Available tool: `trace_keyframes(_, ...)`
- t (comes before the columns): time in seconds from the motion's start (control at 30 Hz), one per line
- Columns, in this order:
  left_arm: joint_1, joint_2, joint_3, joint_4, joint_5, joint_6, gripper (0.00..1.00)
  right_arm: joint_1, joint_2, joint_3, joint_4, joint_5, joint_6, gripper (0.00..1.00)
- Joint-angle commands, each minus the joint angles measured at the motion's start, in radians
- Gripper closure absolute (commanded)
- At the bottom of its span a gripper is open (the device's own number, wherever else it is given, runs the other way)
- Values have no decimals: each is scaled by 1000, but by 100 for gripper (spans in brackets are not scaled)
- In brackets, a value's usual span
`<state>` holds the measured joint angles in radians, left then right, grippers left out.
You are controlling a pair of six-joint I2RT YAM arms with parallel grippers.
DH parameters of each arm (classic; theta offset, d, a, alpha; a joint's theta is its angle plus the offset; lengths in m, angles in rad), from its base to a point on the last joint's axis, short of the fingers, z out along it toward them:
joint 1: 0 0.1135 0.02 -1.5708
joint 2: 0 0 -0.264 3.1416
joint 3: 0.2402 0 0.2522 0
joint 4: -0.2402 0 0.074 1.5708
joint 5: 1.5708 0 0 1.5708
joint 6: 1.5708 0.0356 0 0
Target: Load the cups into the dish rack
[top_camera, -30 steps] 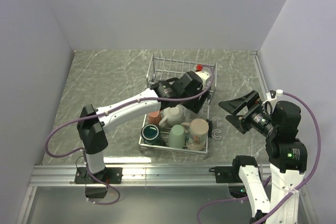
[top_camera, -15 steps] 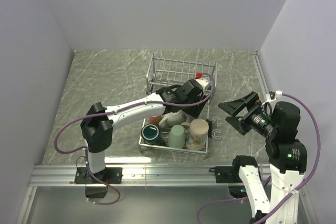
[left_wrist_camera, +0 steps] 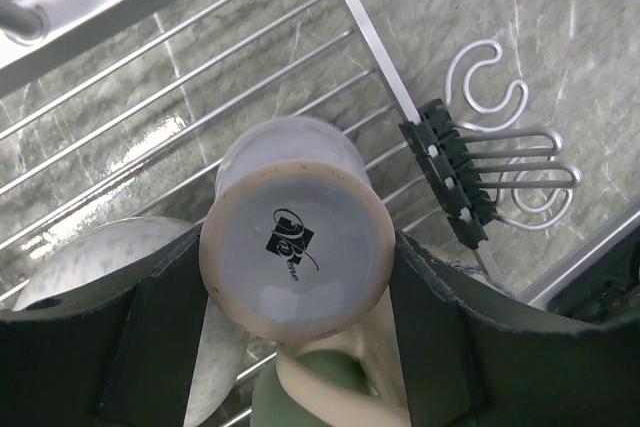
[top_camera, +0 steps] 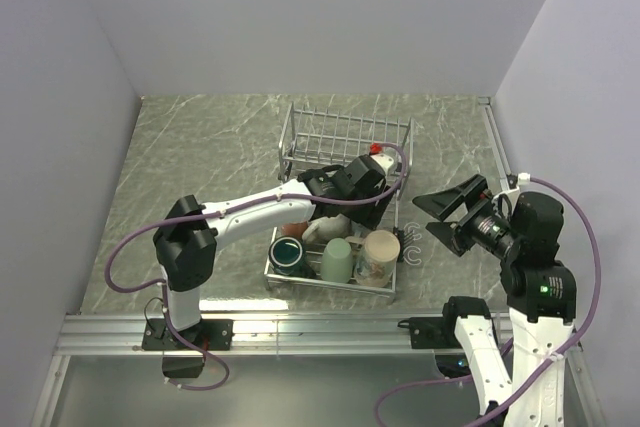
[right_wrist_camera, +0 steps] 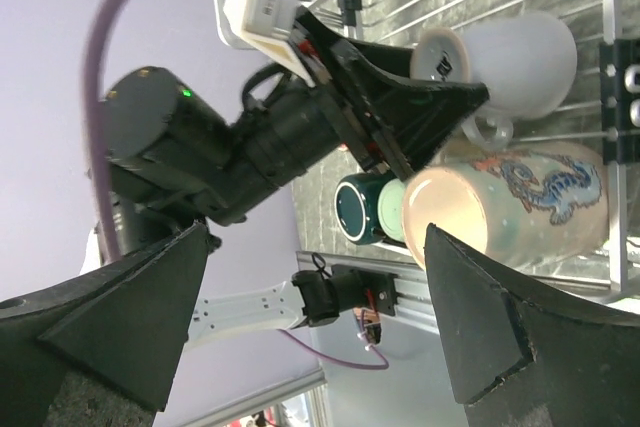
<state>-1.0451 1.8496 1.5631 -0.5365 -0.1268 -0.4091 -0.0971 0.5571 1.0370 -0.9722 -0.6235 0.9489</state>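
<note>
The dish rack (top_camera: 345,125) stands mid-table. In it are the dark teal cup (top_camera: 288,253), the light green cup (top_camera: 337,259), the tan cup (top_camera: 378,252) and the cream-white cup (top_camera: 322,230). The salmon-red cup (top_camera: 290,228) is mostly hidden under the left arm. My left gripper (top_camera: 352,209) is shut on the pale blue cup (left_wrist_camera: 295,242). It holds the cup bottom toward the camera, just above the rack wires (left_wrist_camera: 250,77) near the right side. The light green cup (left_wrist_camera: 300,402) is in front of it, on the near side. My right gripper (top_camera: 440,212) is open and empty in the air to the right of the rack. Its view shows the held cup (right_wrist_camera: 510,57), the tan cup (right_wrist_camera: 510,197) and the teal cup (right_wrist_camera: 360,209).
A wire hook attachment (top_camera: 410,247) hangs off the rack's right side, and it also shows in the left wrist view (left_wrist_camera: 500,137). Walls close in the table on the left, back and right. A metal rail (top_camera: 300,332) runs along the near edge.
My left gripper has moved toward the near side and lower over the rack, still holding the pale blue cup. The right gripper has shifted slightly.
</note>
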Motion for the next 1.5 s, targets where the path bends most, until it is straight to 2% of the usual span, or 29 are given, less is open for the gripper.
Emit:
trace_keyframes(0.0,-9,-35,6,24,-5,-11,33,2,20,-2,81,-19,-6,5)
trace_keyframes(0.17,-9,-32,18,6,-20,-14,30,2,33,-15,108,-30,-4,5)
trace_keyframes(0.27,-9,-29,28,-5,-30,-19,24,2,38,-22,119,-35,-6,5)
trace_keyframes(0.33,-9,-33,34,-8,-52,-23,11,2,43,-25,124,-35,-9,5)
trace_keyframes(0.4,-9,-38,37,-13,-65,-28,8,-1,46,-25,130,-36,-9,5)
trace_keyframes(0.9,-6,-75,192,-95,-103,-54,4,0,53,-37,156,-35,-9,5)
trace_keyframes(1.13,5,-139,362,-203,-174,-85,5,0,56,-28,159,-33,-21,5)
trace_keyframes(1.23,23,-223,416,-259,-250,-114,5,2,61,12,156,-30,-58,5)
trace_keyframes(1.3,43,-334,384,-266,-325,-132,3,2,60,34,159,-33,-88,5)
trace_keyframes(1.37,79,-479,266,-232,-365,-129,1,0,50,72,174,-50,-119,5)
trace_keyframes(1.4,86,-531,214,-217,-434,-122,0,2,41,84,181,-50,-131,5)
trace_keyframes(1.47,91,-708,-2,-100,-534,-68,1,2,20,124,176,-29,-172,5)
